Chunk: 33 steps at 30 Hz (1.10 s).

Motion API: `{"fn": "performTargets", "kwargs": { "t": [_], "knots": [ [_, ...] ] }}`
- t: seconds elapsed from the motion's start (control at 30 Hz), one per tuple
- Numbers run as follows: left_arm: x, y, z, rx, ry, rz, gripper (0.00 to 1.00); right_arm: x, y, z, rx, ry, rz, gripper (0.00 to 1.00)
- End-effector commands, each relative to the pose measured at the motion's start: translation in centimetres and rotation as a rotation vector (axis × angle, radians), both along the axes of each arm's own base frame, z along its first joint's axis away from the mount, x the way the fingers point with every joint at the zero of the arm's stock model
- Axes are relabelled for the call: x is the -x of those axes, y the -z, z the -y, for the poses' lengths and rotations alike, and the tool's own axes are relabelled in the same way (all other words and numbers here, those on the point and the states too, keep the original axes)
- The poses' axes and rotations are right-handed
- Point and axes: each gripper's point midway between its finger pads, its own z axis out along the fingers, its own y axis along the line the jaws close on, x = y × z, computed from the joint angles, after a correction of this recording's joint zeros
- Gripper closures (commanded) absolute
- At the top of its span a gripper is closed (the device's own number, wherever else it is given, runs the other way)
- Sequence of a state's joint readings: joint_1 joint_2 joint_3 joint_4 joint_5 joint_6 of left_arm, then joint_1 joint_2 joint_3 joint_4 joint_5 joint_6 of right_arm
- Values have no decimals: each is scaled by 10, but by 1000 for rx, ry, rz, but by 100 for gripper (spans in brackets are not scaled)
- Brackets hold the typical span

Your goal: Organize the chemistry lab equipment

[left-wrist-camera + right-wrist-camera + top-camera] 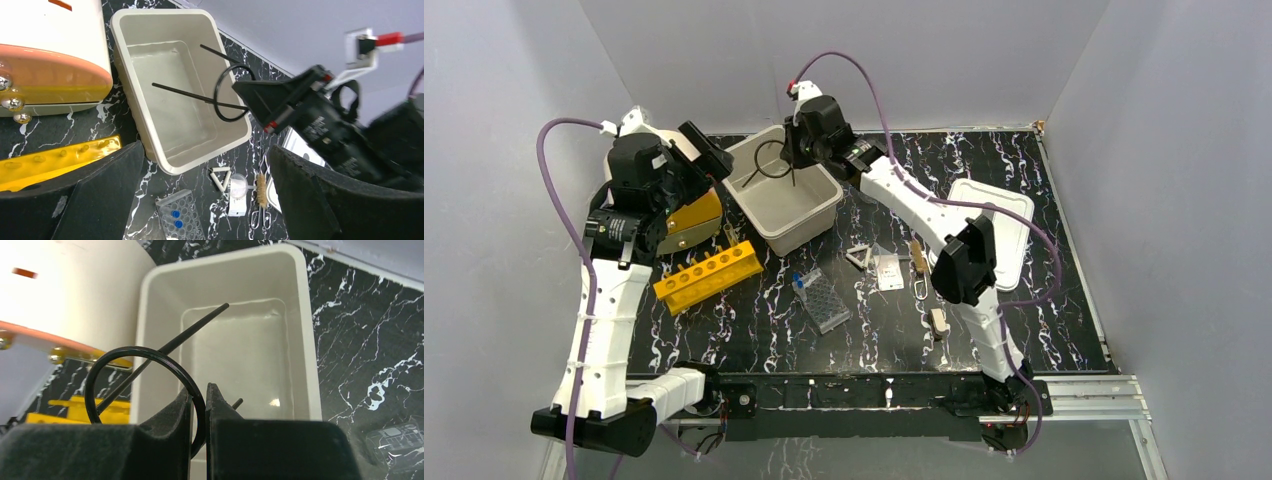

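One wire stand [170, 352] hangs over the tub [300, 340], ring pinched in the right jaws. Likely light, stiff, legs prone to snag; the ring suits gripping. Left jaws gape, empty.

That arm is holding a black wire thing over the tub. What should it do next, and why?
Probably ease it down into the tub: the right hand is shut on the ring of the wire stand, whose legs hang over the tub's empty inside.
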<state>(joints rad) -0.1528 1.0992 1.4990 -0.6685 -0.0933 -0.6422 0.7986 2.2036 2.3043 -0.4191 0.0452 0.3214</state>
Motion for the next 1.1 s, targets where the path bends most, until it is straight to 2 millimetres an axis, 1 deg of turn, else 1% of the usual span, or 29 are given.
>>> {"fn": "performTargets", "kwargs": {
  "t": [0.0, 0.07, 0.27, 0.37, 0.5, 0.57, 0.7, 0.77, 0.9, 0.97, 1.07],
  "knots": [
    [5, 4, 2, 27, -4, -21, 5, -21, -29, -4, -71, 49, 81, 100],
    [5, 5, 2, 25, -2, -29, 5, -28, -15, -6, -61, 68, 64, 100],
    [4, 6, 2, 1, 10, -56, 5, -41, 37, -17, -22, 96, -5, 100],
    [4, 10, 3, -2, 15, -69, 5, -47, 59, -19, 12, 116, -23, 100],
    [6, 16, 4, -4, 25, -92, 5, -58, 80, -13, 69, 158, -11, 100],
    [7, 17, 4, -5, 26, -101, 5, -61, 87, -12, 90, 167, -1, 100],
    [9, 17, 4, -4, 25, -105, 5, -66, 98, -12, 113, 172, 12, 93],
    [10, 16, 5, -2, 29, -105, 5, -69, 100, -14, 109, 168, 26, 91],
    [14, 15, 6, 3, 39, -118, 5, -75, 109, -24, 99, 150, 46, 91],
    [17, 14, 6, 2, 39, -121, 5, -77, 110, -28, 89, 138, 58, 90],
    [20, 12, 6, 4, 44, -129, 5, -82, 111, -34, 74, 127, 82, 86]
  ]
}}
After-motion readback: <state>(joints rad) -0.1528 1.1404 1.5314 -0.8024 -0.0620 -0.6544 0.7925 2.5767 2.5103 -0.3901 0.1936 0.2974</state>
